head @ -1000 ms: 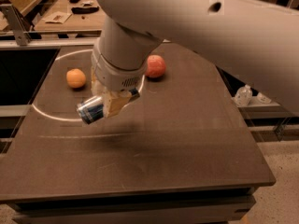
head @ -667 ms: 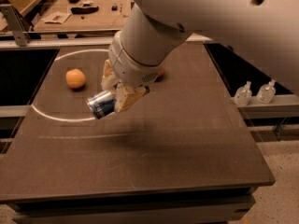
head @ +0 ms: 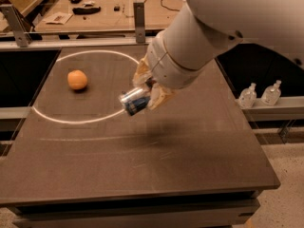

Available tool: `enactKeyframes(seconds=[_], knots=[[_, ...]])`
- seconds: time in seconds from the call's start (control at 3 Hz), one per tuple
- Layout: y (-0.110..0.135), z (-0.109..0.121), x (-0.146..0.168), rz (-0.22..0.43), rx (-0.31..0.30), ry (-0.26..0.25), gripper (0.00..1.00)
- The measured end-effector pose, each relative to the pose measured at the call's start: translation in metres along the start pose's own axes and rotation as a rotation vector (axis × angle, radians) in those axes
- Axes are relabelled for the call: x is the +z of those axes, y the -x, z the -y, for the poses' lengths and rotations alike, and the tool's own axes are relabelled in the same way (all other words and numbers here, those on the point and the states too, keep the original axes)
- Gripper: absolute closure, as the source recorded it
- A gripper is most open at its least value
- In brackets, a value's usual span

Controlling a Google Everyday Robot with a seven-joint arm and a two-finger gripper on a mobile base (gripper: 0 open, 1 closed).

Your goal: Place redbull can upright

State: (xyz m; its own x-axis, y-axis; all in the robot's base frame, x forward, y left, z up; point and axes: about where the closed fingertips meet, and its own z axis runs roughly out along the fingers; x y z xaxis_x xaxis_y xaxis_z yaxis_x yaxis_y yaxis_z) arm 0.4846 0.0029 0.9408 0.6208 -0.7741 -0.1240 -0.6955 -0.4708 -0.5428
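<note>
Carrying the redbull can (head: pixel 134 100) in the air, pinched between the two tan fingers of the hand (head: pixel 148 91), above the middle of the surface (head: pixel 190 146), at the right edge of the painted white ring (head: pixel 57 119). Held it tilted, almost lying, with the silver end pointing left. Did not touch the surface with it; cast only a blurred shadow below, toward the near side.

Judged the task as partly done: can grasped and off the surface, but not yet upright and not yet set down. Left to do, as it seems: turning the can vertical, lowering it onto a bare spot, spreading the fingers.

Noted one orange round fruit (head: pixel 77 80) inside the ring, well apart to the left. As for containers, found none on the surface except the can itself; could not tell whether full or empty. Noted also two small clear bottles (head: pixel 248 96) on a ledge at the right, off the surface; could not tell their contents.
</note>
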Motion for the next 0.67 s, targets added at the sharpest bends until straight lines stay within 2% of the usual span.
enactKeyframes(seconds=[0.33,0.67], knots=[[-0.019,-0.001,-0.016,-0.181,-0.087,-0.053,1.0],[-0.046,0.004,-0.022,-0.312,-0.153,-0.036,1.0]])
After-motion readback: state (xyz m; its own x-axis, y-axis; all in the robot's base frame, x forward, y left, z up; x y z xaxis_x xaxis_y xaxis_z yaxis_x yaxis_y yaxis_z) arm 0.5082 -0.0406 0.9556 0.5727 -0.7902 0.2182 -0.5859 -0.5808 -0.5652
